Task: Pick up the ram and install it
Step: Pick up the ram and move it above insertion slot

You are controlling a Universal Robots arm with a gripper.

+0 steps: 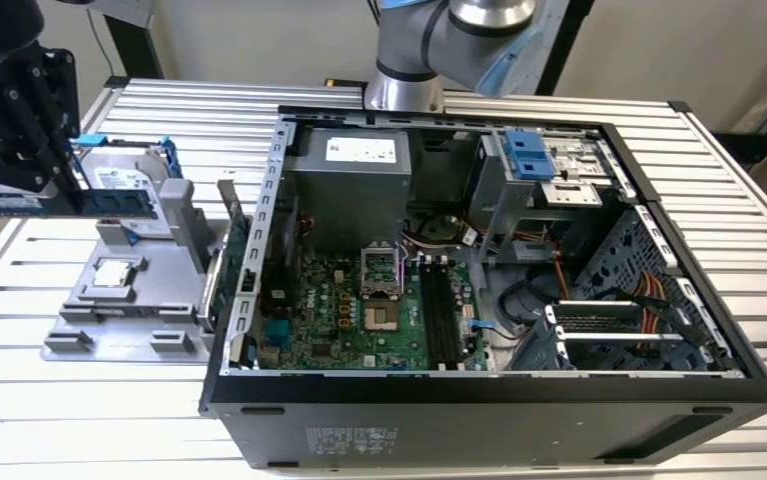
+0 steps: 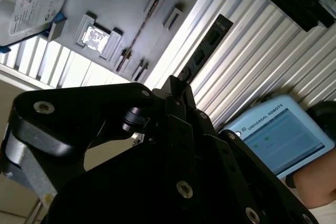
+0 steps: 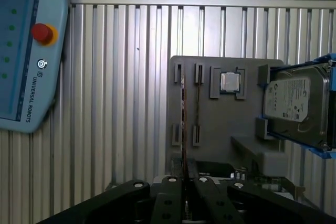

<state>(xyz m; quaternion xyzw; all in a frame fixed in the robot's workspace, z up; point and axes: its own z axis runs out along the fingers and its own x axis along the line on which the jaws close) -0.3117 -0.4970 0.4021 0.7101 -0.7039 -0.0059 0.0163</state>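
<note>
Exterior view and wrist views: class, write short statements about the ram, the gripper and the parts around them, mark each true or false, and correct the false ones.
1. The gripper is shut on the ram. True.
2. The ram is seated on the motherboard. False: it is held outside the computer case, at the exterior view's left.
3. The CPU chip lies on the gray holder. True.
4. The computer case is closed. False: its side is open and the motherboard shows.
5. The hard drive is mounted inside the case. False: it stands in its blue frame on the gray holder.
</note>
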